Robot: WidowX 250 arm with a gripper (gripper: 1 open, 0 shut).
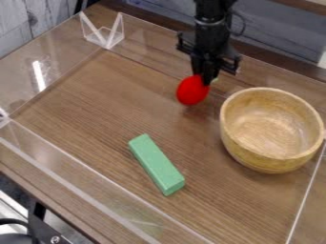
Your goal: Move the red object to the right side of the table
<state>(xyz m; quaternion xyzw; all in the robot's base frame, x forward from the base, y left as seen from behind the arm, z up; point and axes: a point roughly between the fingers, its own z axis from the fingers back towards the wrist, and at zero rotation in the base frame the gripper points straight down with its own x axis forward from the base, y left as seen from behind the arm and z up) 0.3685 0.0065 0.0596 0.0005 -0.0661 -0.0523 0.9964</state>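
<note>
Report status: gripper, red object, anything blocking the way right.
Gripper shut, pointing down, its tip at the red object's top. Red object on the table, left of the wooden bowl. Bowl sits in the path to the right.

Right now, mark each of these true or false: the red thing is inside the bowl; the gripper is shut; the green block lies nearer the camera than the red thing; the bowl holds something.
The red object is inside the wooden bowl: false, it sits on the table, left of the bowl.
The gripper is shut: true.
The green block lies nearer the camera than the red object: true.
The bowl holds something: false, it looks empty.
</note>
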